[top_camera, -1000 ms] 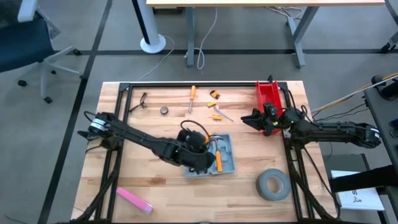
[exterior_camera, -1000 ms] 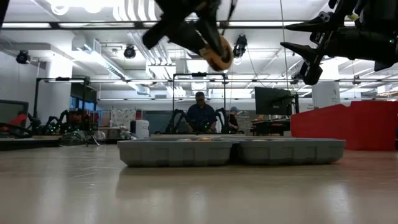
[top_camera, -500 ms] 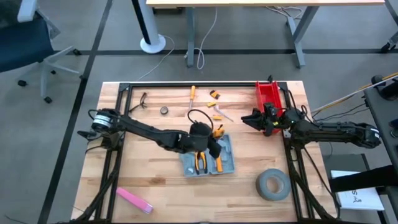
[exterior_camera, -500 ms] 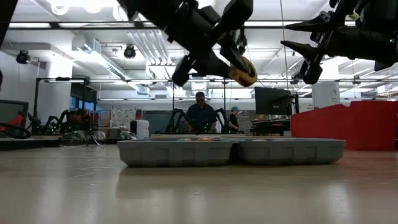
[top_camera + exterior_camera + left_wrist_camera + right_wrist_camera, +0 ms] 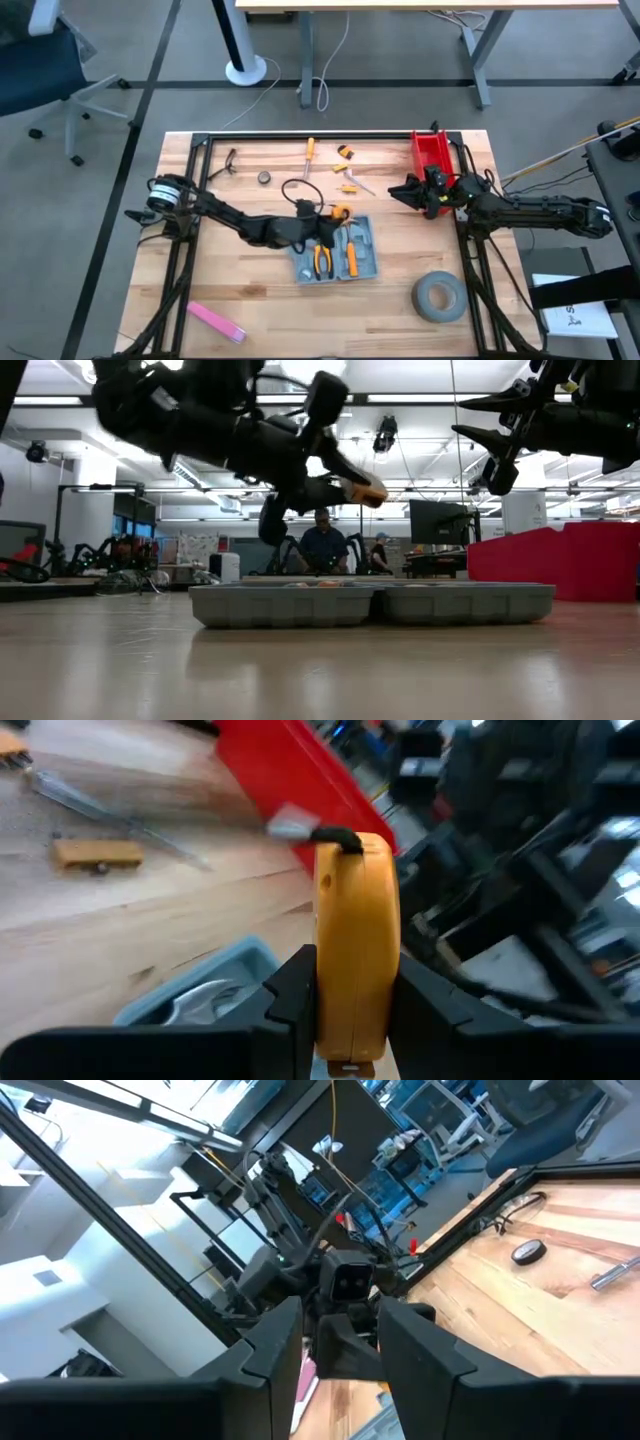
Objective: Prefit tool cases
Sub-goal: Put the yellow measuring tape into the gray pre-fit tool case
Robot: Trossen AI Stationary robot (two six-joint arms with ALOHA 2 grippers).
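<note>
The blue-grey tool case point(image 5: 337, 252) lies open and flat on the wooden table, both halves point(image 5: 370, 603) resting on their undersides. Orange-handled pliers point(image 5: 320, 261) and an orange hammer point(image 5: 351, 260) lie in it. My left gripper point(image 5: 336, 214) hovers over the case's far edge, shut on a yellow tape measure point(image 5: 355, 910). In the low view the tape measure point(image 5: 362, 490) hangs well above the case. My right gripper point(image 5: 403, 190) waits open in the air in front of the red bin point(image 5: 432, 152), with nothing between its fingers point(image 5: 270, 1350). My left gripper pinches the tape measure's two flat sides point(image 5: 322, 925) between its two fingers point(image 5: 292, 992). The fingers come nearly level from the table's left, pointing right. The tape measure stands on edge, its black tab point(image 5: 340, 838) away from the gripper, lifted clear of the case and table.
Beyond the case lie an orange screwdriver point(image 5: 309, 158), small yellow parts point(image 5: 346, 153), a round piece point(image 5: 264, 177) and a black item point(image 5: 228, 163). A grey tape roll point(image 5: 440, 297) sits near right, a pink object point(image 5: 215, 322) near left. A person sits in the room behind point(image 5: 322, 545).
My left gripper has carried the tape measure from above the case's far-left part toward the table's far edge and down. It has tipped from pointing steeply down to nearly level and has rolled. The pliers in the case have come into view.
</note>
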